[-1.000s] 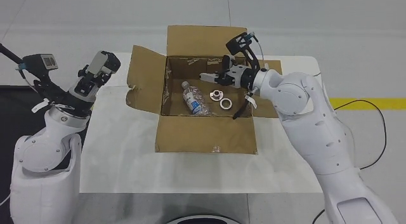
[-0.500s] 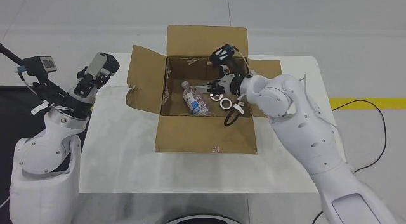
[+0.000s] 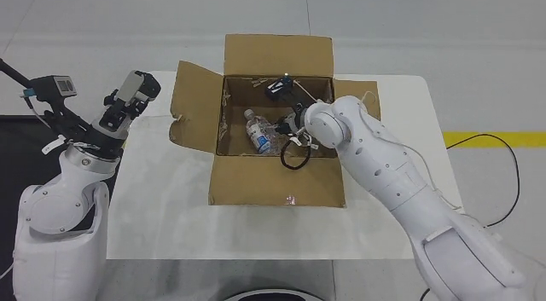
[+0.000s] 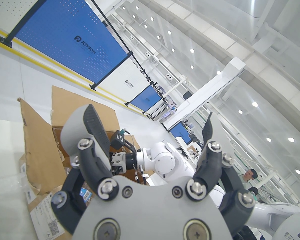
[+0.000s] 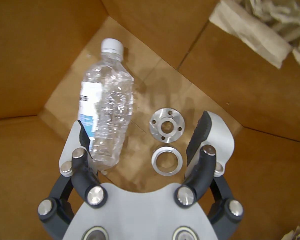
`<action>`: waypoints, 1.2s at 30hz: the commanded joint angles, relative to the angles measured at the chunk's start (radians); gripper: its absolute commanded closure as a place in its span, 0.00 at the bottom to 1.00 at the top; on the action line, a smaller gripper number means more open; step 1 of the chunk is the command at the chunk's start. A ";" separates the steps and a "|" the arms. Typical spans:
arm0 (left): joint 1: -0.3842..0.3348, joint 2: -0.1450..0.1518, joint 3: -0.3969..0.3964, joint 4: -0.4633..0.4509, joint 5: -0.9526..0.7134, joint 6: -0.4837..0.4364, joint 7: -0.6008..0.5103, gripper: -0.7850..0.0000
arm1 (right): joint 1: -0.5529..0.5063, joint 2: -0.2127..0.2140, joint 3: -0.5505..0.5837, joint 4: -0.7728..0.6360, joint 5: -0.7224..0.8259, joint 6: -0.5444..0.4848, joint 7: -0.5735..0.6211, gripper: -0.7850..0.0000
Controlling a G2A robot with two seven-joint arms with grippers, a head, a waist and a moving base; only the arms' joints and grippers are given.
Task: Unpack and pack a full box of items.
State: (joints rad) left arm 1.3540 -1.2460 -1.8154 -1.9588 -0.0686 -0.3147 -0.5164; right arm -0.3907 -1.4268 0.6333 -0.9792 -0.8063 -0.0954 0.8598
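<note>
Cardboard box (image 3: 277,183) is set open on the tabletop (image 3: 162,207). A clear water bottle (image 5: 105,111), a drilled metal flange (image 5: 167,125) and a metal ring (image 5: 167,160) are laid on its floor. The right end effector (image 5: 143,128) is spread wide above them, empty. The left end effector (image 4: 150,114) is spread wide beside the box.

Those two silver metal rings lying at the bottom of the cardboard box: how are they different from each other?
The flat silver metal disc is wider, with a broad face, a small centre hole and four little holes around it. The plain silver metal ring is smaller, with a thin wall, one large opening and no little holes. Both are shiny and lie flat, side by side, on the floor of the cardboard box.
</note>
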 commanded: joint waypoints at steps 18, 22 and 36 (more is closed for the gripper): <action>0.000 0.000 0.000 0.000 0.000 0.000 0.000 0.00 | 0.071 -0.093 -0.057 0.228 -0.024 0.042 0.027 0.61; 0.000 0.000 0.000 0.000 0.000 0.000 0.000 0.00 | 0.080 -0.109 -0.061 0.257 -0.019 0.024 0.028 0.65; 0.000 0.000 0.000 0.000 0.000 0.000 0.000 0.00 | 0.101 -0.152 -0.070 0.342 -0.036 -0.007 0.024 0.75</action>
State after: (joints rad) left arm 1.3540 -1.2460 -1.8154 -1.9588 -0.0686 -0.3147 -0.5164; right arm -0.2912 -1.5759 0.5638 -0.6421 -0.8401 -0.1015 0.8827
